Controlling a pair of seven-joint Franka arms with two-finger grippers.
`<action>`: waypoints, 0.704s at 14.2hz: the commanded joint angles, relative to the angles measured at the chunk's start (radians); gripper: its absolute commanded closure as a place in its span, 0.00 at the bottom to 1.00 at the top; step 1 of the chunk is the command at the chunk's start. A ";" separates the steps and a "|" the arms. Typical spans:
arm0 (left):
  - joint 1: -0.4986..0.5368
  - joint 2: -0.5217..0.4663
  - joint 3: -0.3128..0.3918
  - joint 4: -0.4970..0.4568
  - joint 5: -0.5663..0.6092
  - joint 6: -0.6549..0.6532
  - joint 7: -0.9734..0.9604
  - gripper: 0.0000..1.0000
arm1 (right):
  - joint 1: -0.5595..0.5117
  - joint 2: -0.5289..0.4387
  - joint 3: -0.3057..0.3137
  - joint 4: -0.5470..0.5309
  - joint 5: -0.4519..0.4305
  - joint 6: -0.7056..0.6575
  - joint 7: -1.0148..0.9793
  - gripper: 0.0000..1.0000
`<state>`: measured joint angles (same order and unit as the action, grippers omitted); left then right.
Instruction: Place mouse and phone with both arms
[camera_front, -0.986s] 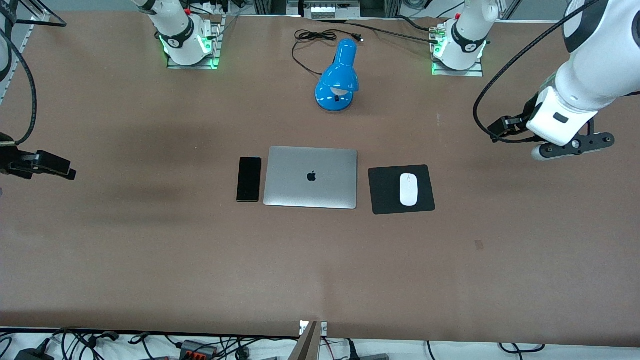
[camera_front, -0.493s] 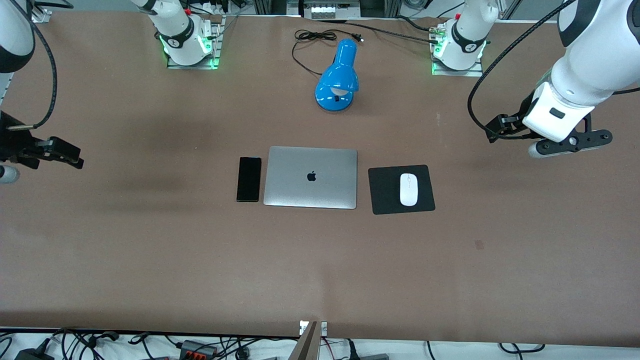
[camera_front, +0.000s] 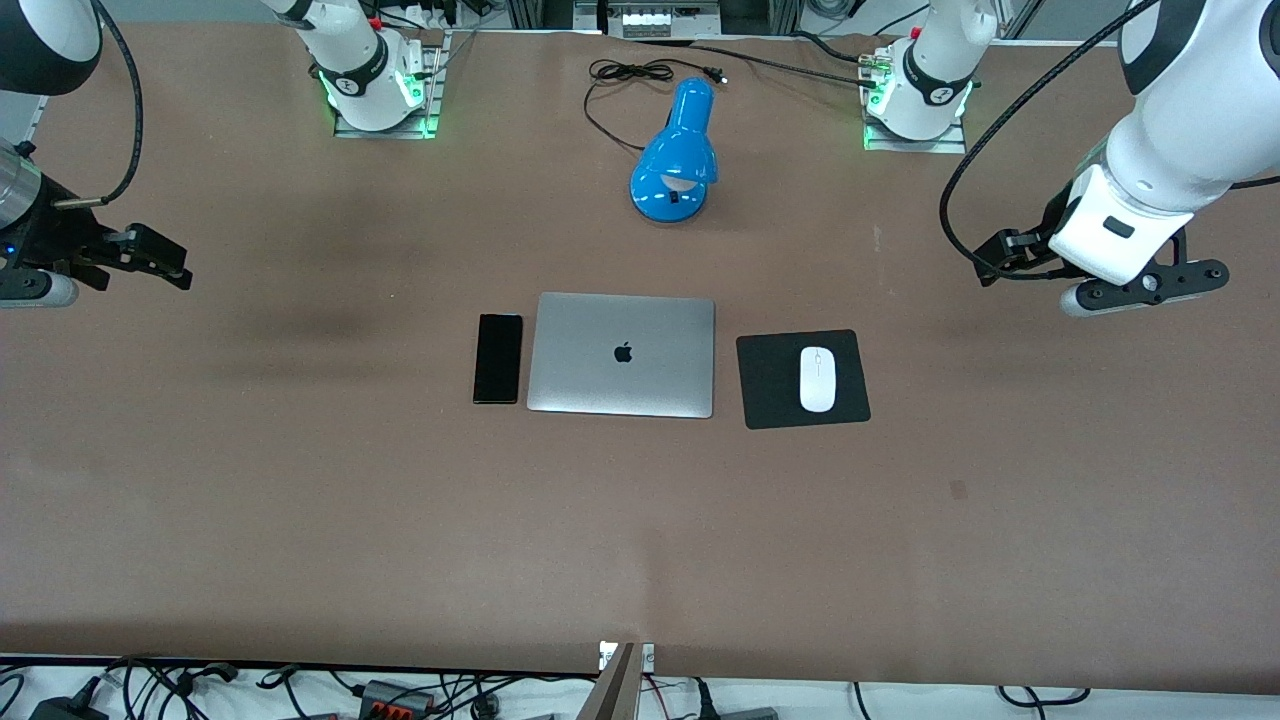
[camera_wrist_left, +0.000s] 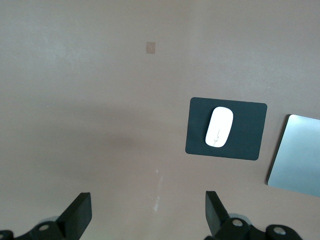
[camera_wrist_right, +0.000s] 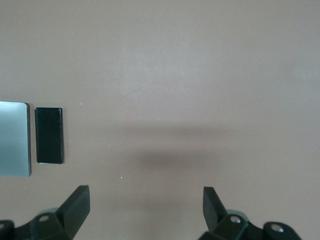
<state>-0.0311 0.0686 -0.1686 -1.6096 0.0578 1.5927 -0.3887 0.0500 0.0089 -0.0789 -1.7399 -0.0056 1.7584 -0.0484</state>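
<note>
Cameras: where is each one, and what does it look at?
Front view: high across the table, facing both arms; sees phone, laptop, mouse, lamp.
Left wrist view: on the left arm, looking down past the open left gripper at the mouse on its pad.
Right wrist view: looking down past the open right gripper at the phone.
Both wrist views share the laptop.

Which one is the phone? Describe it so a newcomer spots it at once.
Find the closed silver laptop in the middle of the table. The phone lies flat right beside it, toward the right arm's end of the table. It is a slim, glossy black slab, far narrower than the square black mouse pad, which carries a white mouse.
</note>
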 joint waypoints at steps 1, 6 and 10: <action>-0.001 -0.015 0.014 -0.007 -0.022 0.006 0.013 0.00 | 0.002 -0.021 0.007 -0.027 -0.010 0.010 -0.007 0.00; -0.001 -0.015 0.014 -0.007 -0.024 0.004 0.020 0.00 | 0.002 -0.041 0.005 -0.030 -0.011 0.006 -0.010 0.00; 0.006 -0.015 0.023 0.000 -0.026 0.001 0.088 0.00 | 0.010 -0.041 0.005 -0.030 -0.011 0.009 -0.007 0.00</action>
<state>-0.0301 0.0686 -0.1576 -1.6092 0.0577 1.5927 -0.3457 0.0561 -0.0077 -0.0776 -1.7457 -0.0056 1.7584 -0.0485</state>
